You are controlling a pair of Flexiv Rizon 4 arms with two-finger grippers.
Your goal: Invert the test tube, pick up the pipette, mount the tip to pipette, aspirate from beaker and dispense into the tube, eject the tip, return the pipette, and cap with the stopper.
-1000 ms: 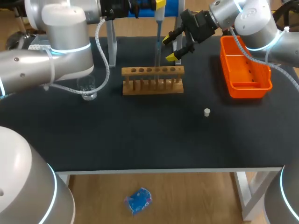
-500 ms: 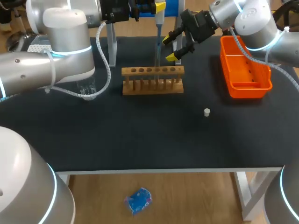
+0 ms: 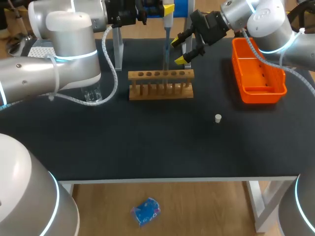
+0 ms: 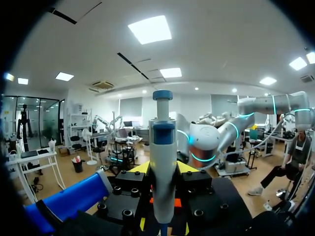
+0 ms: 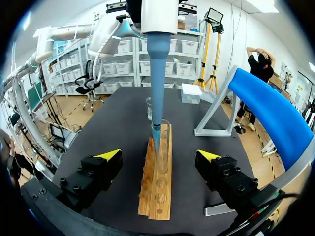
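Holding the pipette (image 4: 163, 167) upright in the clamped left gripper (image 4: 163, 227) above the far middle of the table, long axis vertical, plunger up and thin blue tip pointing straight down into the mouth of the test tube (image 5: 162, 142), itself upright in the wooden rack (image 3: 161, 83). Flanking that tube with the right gripper (image 3: 179, 51), fingers wide apart and clear of the glass. Since a second ago, swung the left arm's elbow slightly toward the near edge, covering more of the beaker (image 3: 91, 93), and left rack and stopper (image 3: 218, 118) in place.
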